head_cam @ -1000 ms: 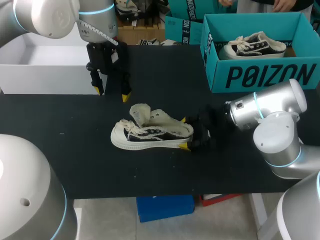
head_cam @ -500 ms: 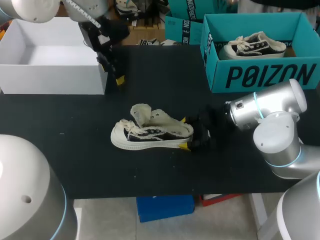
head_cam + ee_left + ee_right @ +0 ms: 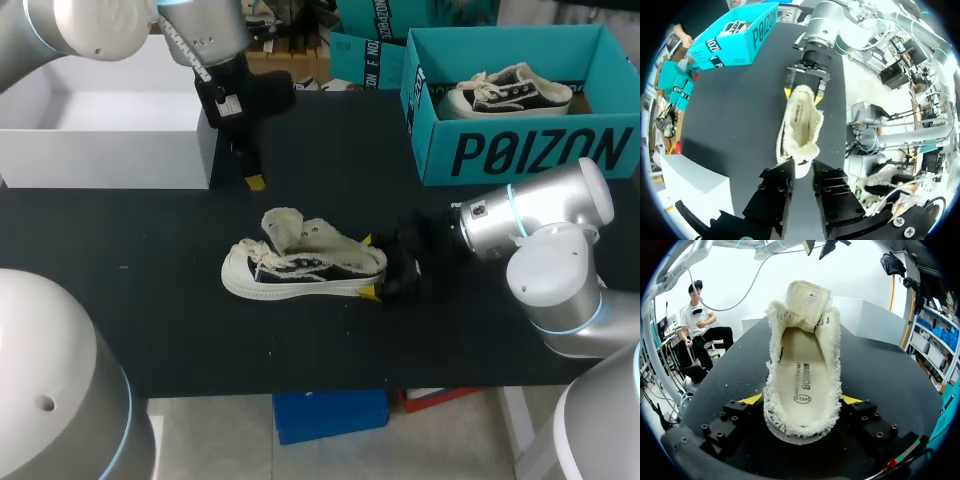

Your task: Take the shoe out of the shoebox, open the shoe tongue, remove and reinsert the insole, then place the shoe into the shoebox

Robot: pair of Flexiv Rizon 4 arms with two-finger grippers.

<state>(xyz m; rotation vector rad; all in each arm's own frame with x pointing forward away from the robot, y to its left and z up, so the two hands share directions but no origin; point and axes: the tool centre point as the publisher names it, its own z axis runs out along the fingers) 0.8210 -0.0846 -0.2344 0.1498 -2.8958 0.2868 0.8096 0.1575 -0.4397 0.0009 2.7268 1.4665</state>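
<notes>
While the shoe stands on its sole near the middle of the black counter, outside the teal shoebox, its toe points to my left and its heel to my right. The tongue is folded up and forward, so the mouth is wide open. The insole lies flat inside, clear in the right wrist view, with a fuzzy cream lining round the collar.

The right pincer sits low on the counter at the heel. One yellow tip is on each side and both are against the heel, so it is clamped on the shoe with its fingers well apart. The right arm comes in from the right side, nearly level.

The left pincer hangs over the counter behind the shoe and well apart from it, just beside the front corner of the white box. Only one yellow tip shows in the head view. In the left wrist view its finger blocks sit close together with a thin gap and nothing held. The shoe is ahead of it, toe end nearest.

The teal shoebox is at the counter's far right, open-topped and apart from the shoe. A second shoe of the same kind lies in it. The white box is open-topped, at the far left.
</notes>
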